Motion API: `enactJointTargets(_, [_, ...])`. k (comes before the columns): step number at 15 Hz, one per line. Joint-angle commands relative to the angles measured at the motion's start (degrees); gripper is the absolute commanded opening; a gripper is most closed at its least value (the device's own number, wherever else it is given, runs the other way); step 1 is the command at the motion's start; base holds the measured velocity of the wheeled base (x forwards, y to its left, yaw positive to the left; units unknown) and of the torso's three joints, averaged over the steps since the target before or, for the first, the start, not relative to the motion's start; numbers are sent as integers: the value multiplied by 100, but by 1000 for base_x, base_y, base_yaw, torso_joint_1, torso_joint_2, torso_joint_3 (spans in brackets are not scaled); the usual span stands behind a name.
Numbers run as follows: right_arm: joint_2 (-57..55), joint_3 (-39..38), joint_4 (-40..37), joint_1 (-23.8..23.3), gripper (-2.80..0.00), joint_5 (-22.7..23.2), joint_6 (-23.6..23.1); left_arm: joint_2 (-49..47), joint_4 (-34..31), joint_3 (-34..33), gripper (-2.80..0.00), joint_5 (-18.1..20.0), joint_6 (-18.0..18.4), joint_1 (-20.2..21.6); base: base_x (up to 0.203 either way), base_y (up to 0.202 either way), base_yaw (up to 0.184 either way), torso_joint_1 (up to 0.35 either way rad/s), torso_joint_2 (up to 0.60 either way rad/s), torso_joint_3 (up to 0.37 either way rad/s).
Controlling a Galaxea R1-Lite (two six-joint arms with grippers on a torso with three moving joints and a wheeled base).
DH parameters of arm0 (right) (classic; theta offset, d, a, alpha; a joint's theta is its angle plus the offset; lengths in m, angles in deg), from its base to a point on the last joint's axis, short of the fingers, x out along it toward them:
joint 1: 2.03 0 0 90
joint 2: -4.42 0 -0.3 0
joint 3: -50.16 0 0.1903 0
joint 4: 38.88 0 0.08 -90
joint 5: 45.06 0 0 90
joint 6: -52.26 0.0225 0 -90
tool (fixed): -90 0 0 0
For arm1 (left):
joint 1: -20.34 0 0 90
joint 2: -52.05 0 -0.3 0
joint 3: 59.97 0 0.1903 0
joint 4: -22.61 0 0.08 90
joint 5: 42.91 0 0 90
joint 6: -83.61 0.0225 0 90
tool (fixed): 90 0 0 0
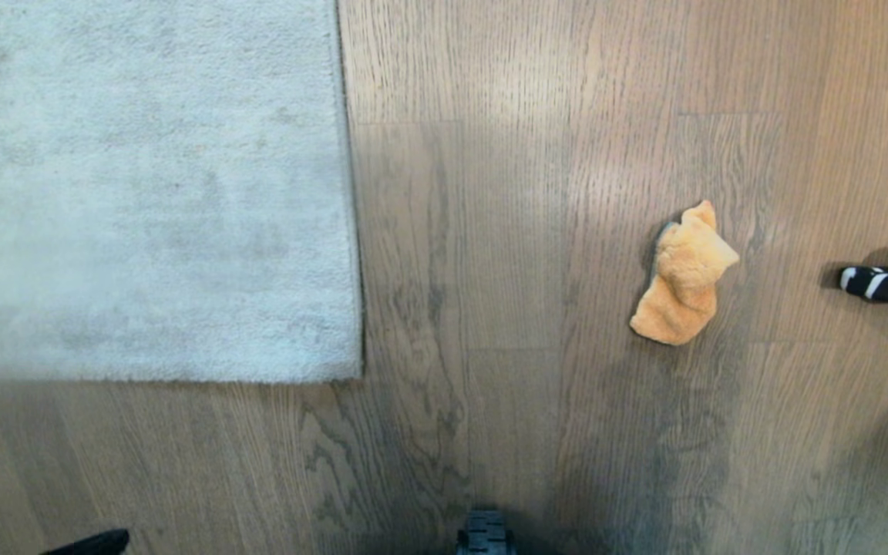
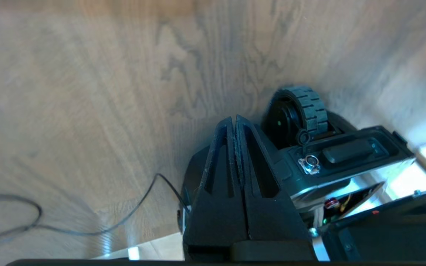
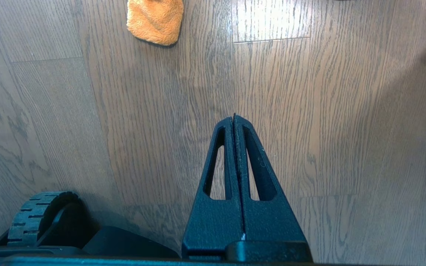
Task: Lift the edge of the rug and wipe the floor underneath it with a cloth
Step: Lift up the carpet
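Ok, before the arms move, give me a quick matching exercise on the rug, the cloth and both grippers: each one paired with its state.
Things:
1. rug edge
2. cloth
3. left gripper
4. right gripper

States:
A. shut, beside the base wheel
B. crumpled on bare floor, untouched
C. lying flat, not lifted
D. shut, pointing over bare planks short of the cloth

Pairs: 1-C, 2-B, 3-A, 4-D

My head camera looks straight down from high up at the floor [image 1: 536, 231], the rug [image 1: 143, 193] and the cloth [image 1: 683, 277]. My right wrist camera sits low behind its gripper [image 3: 234, 117] and shares that cloth [image 3: 155, 20] and a wheel [image 3: 35, 216]. My left wrist camera looks over its gripper [image 2: 234, 119] at the wheel [image 2: 301, 111].
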Motion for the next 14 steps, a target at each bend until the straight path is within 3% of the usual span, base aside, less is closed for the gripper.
enactJointTargets(1, [2,0,6,1,-280,-5,1,-1480,806,-100,-280,-210,238,-426,0,0,0,0,0,0])
enactJointTargets(5, [2,0,6,1,-280,-5,1,-2767,1910,-266,-280,-748,644,-1215,0,0,0,0,0,0])
enactJointTargets(8, [2,0,6,1,-280,-5,1,-3496,2391,-95,-280,-1103,558,-1493,0,0,0,0,0,0])
enactJointTargets(11, [2,0,6,1,-280,-5,1,-4120,3352,-78,-280,-2102,439,-1741,0,0,0,0,0,0])
enactJointTargets(13, [2,0,6,1,-280,-2,1,-4363,3442,-36,-280,-2297,334,-1824,0,0,0,0,0,0])
enactJointTargets(14, [2,0,6,1,-280,-5,1,-4406,3465,-23,-230,-2407,301,-1937,0,0,0,0,0,0])
